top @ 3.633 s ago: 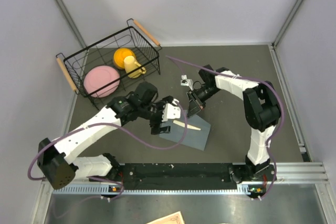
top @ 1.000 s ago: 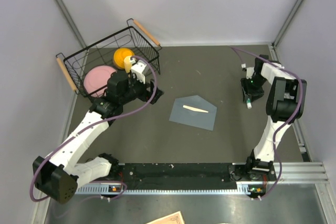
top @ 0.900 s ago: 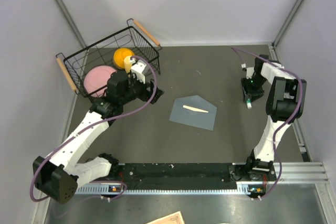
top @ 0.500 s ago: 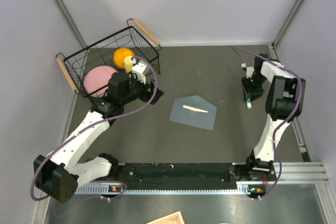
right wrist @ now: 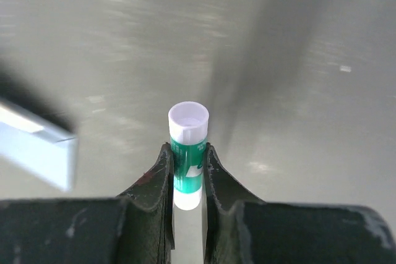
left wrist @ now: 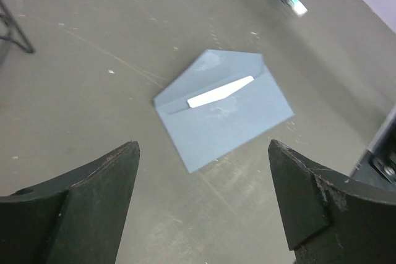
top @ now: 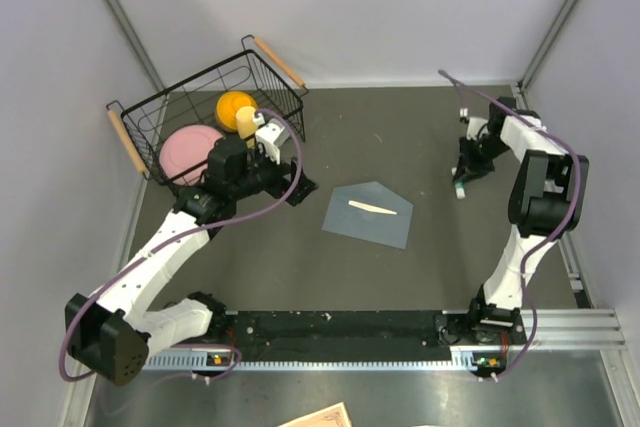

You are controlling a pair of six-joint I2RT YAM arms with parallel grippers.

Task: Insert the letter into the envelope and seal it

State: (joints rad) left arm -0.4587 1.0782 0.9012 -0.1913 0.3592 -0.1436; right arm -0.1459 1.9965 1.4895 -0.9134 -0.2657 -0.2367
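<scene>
The blue-grey envelope (top: 368, 217) lies flat on the table's middle, its pointed flap facing the far side. Only a thin cream strip of the letter (top: 372, 208) shows at its mouth. In the left wrist view the envelope (left wrist: 223, 108) and the letter strip (left wrist: 221, 92) lie well ahead of my left gripper (left wrist: 203, 153), which is open and empty. Seen from above, the left gripper (top: 285, 165) hovers to the envelope's left, near the basket. My right gripper (right wrist: 187, 156) is shut on a white-and-green glue stick (right wrist: 188, 143). That gripper (top: 462, 177) holds the stick (top: 459, 188) right of the envelope.
A black wire basket (top: 175, 87) at the back left holds a pink plate (top: 193, 152) and a yellow cup (top: 238, 112). Grey walls enclose the table on three sides. A metal rail (top: 350, 332) runs along the near edge.
My right gripper has closed on the glue stick and carried it a little left, toward the envelope. The left gripper has stayed open. The envelope has not moved.
</scene>
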